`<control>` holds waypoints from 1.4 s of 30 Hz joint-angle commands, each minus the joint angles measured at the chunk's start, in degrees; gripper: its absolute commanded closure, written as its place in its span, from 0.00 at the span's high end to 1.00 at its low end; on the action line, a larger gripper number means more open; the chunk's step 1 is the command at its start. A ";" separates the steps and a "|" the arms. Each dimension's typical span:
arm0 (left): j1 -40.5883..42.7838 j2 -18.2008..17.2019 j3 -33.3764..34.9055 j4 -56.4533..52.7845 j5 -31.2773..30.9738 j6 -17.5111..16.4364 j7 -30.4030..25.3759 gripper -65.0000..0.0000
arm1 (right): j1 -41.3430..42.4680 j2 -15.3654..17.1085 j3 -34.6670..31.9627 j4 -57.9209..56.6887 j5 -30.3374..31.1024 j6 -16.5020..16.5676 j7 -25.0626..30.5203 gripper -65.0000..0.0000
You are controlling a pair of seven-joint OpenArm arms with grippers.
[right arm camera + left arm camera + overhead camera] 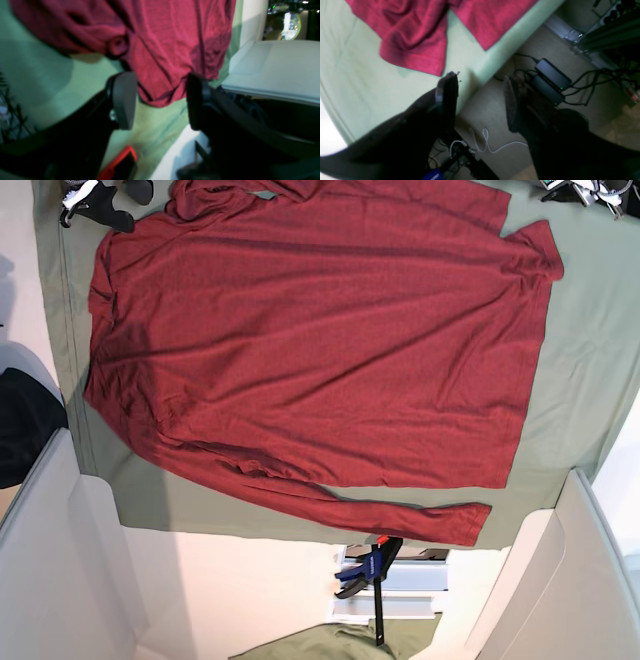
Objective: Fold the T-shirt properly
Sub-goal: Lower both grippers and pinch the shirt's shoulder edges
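Observation:
The T-shirt (320,340), dark red and long-sleeved, lies spread flat on the olive-green cloth (578,380); one sleeve runs along its near edge. My left gripper (480,97) is open over the table's edge, with nothing between its fingers. A loose corner of the T-shirt (415,35) lies just beyond it. My right gripper (160,100) is open too, its pads wide apart. The collar end of the T-shirt (170,50) lies on the cloth just past them, not pinched. In the base view both grippers sit at the far corners, left (588,192) and right (98,208).
Two black power adapters (551,80) and a white cable (485,142) lie on the floor beside the table. An orange-edged clamp (120,162) holds the cloth near my right gripper. A blue and black clamp (372,565) sits at the near edge. White panels (60,560) flank the table.

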 commanded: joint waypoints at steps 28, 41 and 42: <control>-2.84 -6.82 9.88 0.79 6.29 -2.25 -7.58 0.61 | 9.46 3.48 -16.61 -5.81 -2.75 1.57 2.47 0.49; -13.57 -6.95 16.13 -1.03 8.57 0.20 -6.67 0.61 | 9.44 3.50 -16.59 -5.81 -1.75 1.55 1.81 0.49; -14.14 -6.97 16.57 -1.44 9.05 0.20 -6.73 0.61 | 9.44 3.50 -16.59 -5.81 -1.75 1.55 1.81 0.49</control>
